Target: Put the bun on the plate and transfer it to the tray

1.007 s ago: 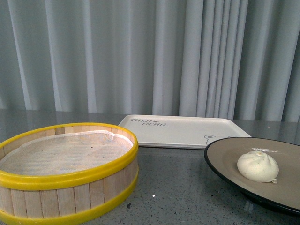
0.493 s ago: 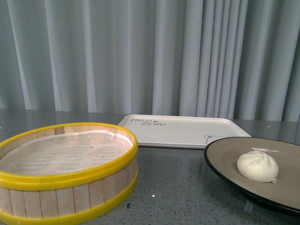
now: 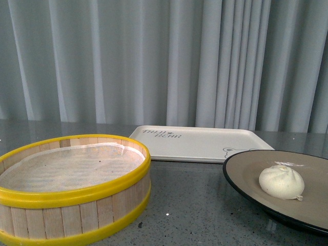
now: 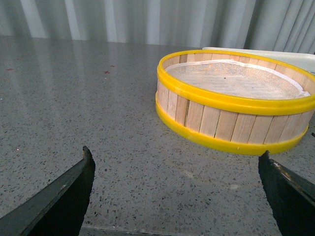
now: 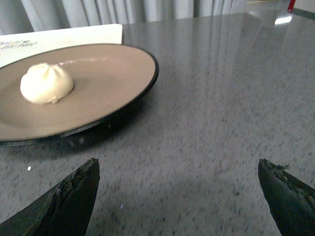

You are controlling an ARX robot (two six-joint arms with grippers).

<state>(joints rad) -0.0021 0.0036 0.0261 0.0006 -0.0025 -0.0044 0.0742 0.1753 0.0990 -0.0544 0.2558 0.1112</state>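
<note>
The white pleated bun (image 3: 281,181) sits on the tan-grey plate (image 3: 246,169) with the black rim, at the right of the front view. Both also show in the right wrist view, the bun (image 5: 47,83) on the plate (image 5: 113,73). The cream tray (image 3: 200,142) with dark lettering lies flat behind the plate, and its corner shows in the right wrist view (image 5: 74,34). My right gripper (image 5: 177,164) is open and empty over bare table, apart from the plate. My left gripper (image 4: 177,157) is open and empty over bare table. Neither gripper shows in the front view.
A yellow-rimmed wooden steamer basket (image 3: 72,189) with a white liner stands at the front left; it also shows in the left wrist view (image 4: 234,98), apart from the left gripper. Grey curtains hang behind the speckled grey table (image 3: 195,205).
</note>
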